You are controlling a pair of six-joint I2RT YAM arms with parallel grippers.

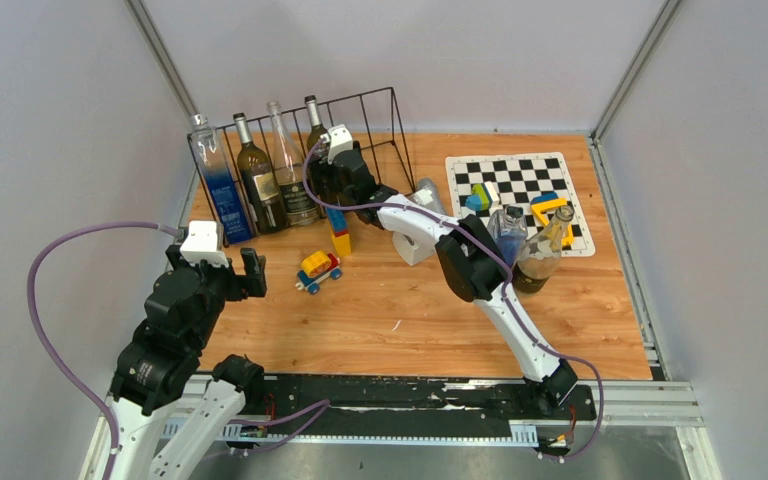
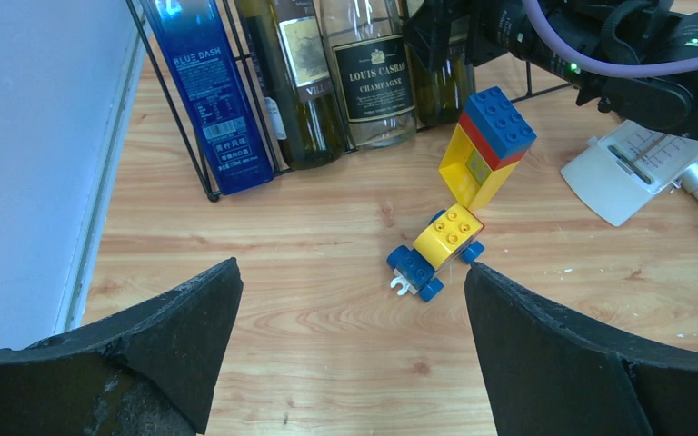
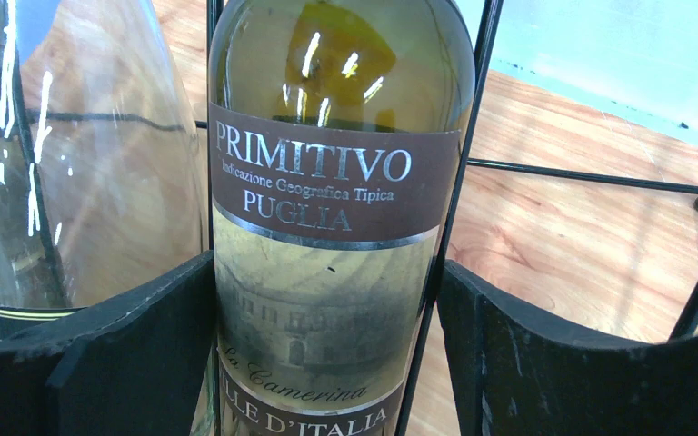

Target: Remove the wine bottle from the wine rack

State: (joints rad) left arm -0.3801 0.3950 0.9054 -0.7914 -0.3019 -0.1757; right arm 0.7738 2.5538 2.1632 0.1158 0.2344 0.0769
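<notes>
The black wire wine rack (image 1: 380, 110) stands at the back left and holds several bottles. Rightmost of them is the wine bottle (image 3: 327, 182), greenish glass with a brown PRIMITIVO PUGLIA label; its neck shows from above (image 1: 312, 115). My right gripper (image 3: 327, 309) has closed on its lower body. The left finger (image 3: 145, 345) lies against the glass. The right finger (image 3: 527, 354) stands just outside a rack wire (image 3: 436, 272), pressed against it. My left gripper (image 2: 353, 300) hangs open over bare wood near the left front (image 1: 245, 272), holding nothing.
Left of the held-around bottle stand a clear Louis Casrao bottle (image 2: 368, 73), a dark bottle (image 2: 295, 82) and a blue bottle (image 2: 207, 91). A toy brick car (image 1: 318, 268) and brick tower (image 1: 339, 232) sit before the rack. Two bottles (image 1: 540, 250) stand by the chessboard mat (image 1: 520, 175).
</notes>
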